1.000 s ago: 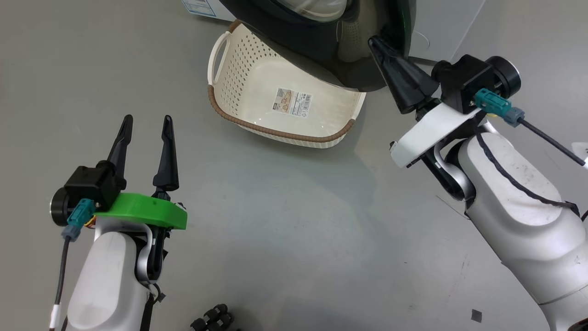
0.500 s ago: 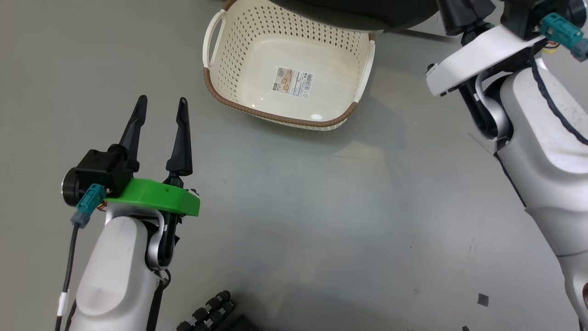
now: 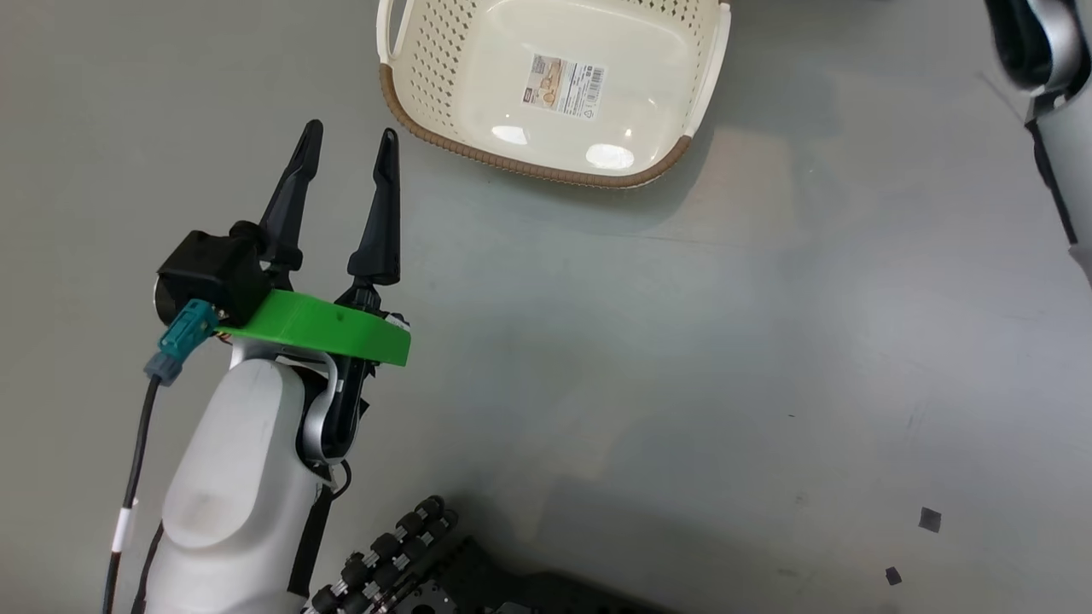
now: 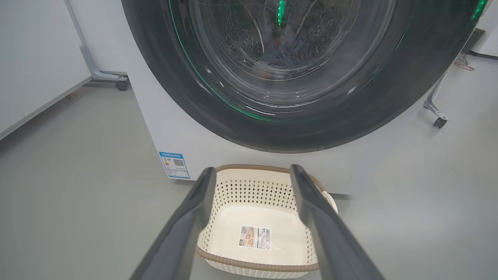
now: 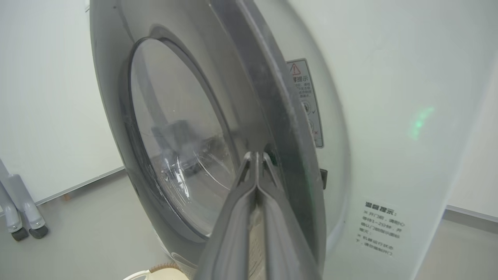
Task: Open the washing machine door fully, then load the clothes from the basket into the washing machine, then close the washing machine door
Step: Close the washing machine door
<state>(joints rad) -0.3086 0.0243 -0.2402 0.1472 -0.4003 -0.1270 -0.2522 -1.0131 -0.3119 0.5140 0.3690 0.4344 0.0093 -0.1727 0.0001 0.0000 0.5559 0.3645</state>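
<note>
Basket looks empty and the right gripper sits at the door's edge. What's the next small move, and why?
Probably a short push by the shut right gripper against the rim of the washing machine door, toward the washing machine. The basket is empty and the door still stands ajar, so it is not latched.

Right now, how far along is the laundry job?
Loading looks done: the cream perforated plastic basket lies empty. In hand: the shut right gripper has its fingertips at the edge of the round black-ringed glass door. The door still stands off the white washing machine, not yet closed. Remaining: push the door the rest of the way shut until it latches. The left gripper hangs open.
</note>
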